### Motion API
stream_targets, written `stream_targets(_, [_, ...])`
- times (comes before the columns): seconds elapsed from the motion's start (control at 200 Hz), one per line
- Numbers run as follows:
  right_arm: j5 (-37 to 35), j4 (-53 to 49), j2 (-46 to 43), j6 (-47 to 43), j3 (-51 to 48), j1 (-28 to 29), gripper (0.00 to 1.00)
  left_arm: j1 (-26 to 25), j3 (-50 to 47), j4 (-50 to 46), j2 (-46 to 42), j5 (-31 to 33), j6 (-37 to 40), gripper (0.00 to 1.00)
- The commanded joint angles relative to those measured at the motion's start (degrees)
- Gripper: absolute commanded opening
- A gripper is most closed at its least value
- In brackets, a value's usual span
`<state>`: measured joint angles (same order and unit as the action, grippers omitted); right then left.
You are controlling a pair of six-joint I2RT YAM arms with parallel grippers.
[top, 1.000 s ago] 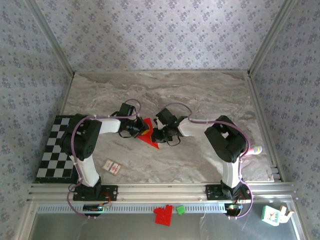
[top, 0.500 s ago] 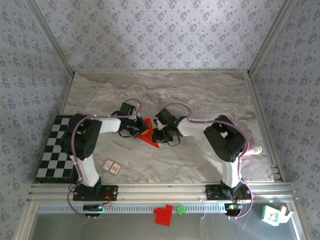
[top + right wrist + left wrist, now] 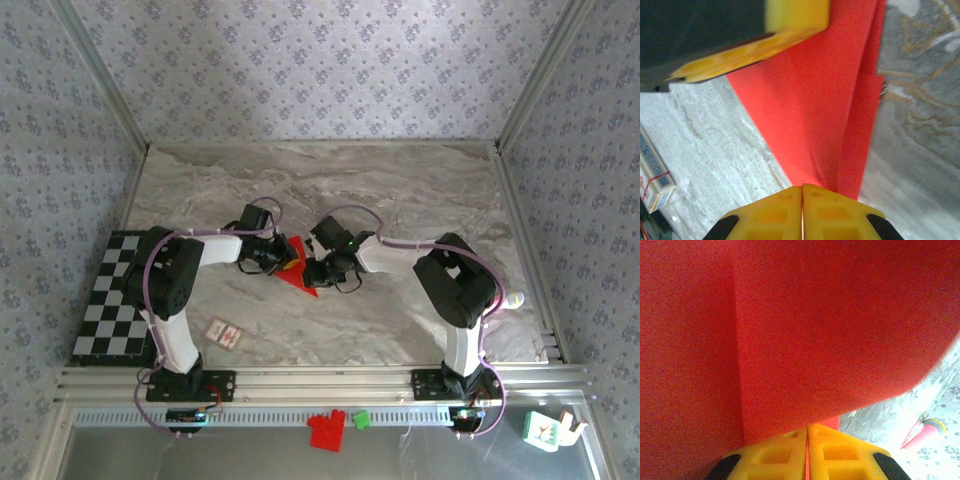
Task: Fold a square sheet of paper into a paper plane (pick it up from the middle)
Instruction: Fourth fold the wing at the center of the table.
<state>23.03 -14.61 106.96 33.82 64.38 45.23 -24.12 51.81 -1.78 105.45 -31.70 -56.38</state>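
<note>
Paper folding looks well along on the marbled surface [image 3: 420, 190]: the square sheet of paper [image 3: 299, 270], already creased into a pointed red wedge, lies mid-surface, left fingers [image 3: 780, 456] pinched together on its broad side, right fingers [image 3: 775, 216] clamped on its narrow tip; wing folds seemingly remain
</note>
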Motion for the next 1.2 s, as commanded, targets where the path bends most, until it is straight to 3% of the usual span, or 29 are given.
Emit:
stream_targets(0.0, [1.5,-2.1,-1.8,0.0,-1.3,0.4,0.09,-0.1,-3.0,-11.0,5.5,8.2,0.7,0.11])
stream_targets(0.954, [0.1,-3.2,-1.3,0.6,-7.4,-0.4,0.08,-0.1,-3.0,-11.8,6.3,8.2,0.7,0.11])
stream_targets(1.199, [1.6,0.3,-7.0,1.2,-3.5,-0.6,0.1,-0.1,-3.0,-11.8,6.2,8.1,0.6,0.11])
